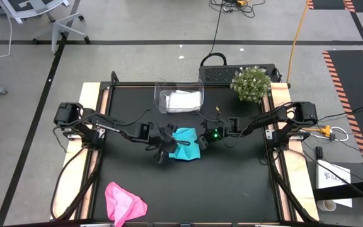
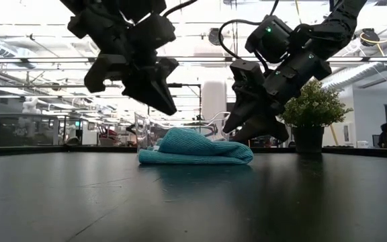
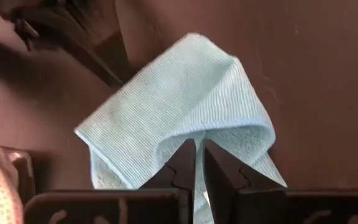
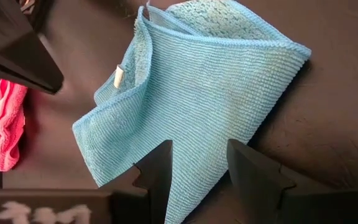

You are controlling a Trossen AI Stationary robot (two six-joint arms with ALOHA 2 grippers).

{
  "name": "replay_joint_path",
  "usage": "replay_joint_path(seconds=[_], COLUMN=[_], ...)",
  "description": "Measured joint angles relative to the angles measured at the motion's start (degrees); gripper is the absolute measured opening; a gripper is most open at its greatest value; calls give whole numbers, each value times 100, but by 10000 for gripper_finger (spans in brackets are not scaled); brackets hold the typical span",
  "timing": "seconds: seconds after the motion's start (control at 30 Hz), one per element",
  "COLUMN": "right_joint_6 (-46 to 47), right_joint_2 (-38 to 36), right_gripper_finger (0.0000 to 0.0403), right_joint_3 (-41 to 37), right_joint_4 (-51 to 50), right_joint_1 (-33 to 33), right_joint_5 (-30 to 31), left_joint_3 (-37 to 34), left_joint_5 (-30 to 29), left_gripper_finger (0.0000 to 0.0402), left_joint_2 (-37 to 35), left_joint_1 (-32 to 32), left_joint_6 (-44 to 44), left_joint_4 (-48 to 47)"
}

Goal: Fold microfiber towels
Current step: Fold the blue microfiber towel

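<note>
Near the middle of the high view, on the black worktop [image 1: 232,183], lies the teal towel [image 1: 187,144], folded over on itself into a loose wedge. From the low camera its long axis runs left to right across the frame, a low mound thicker toward the left. A small white tag [image 4: 119,76] shows at one folded edge; no writing on it can be read.

Just left of the towel hangs the left gripper [image 1: 163,149], its jaws nearly shut with only a slit between them and nothing held. Just right of the towel hangs the right gripper [image 1: 205,139], its jaws part open and empty above the cloth.

At the lower left of the high view the pink towel [image 1: 124,202] lies crumpled. Toward the top centre a clear tub [image 1: 179,98] holds the pale towel [image 1: 184,100].
</note>
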Motion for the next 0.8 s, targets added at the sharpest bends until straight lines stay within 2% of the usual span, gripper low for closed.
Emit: replay_joint_path(seconds=[0.23,0.43,0.8], right_joint_6=[3,151,153], right_joint_2=[-1,0,0], right_gripper_finger=[144,144,144], right_joint_3=[2,2,7], right_joint_4=[-14,-34,-72], right_joint_1=[2,2,2], right_joint_5=[-2,-4,-4], left_joint_3=[0,2,4], left_joint_5=[-3,-158,-208], left_gripper_finger=[83,133,137], left_joint_2=[76,83,703], left_joint_1=[0,61,109], left_joint_6=[-278,102,606], left_joint_4=[40,462,577])
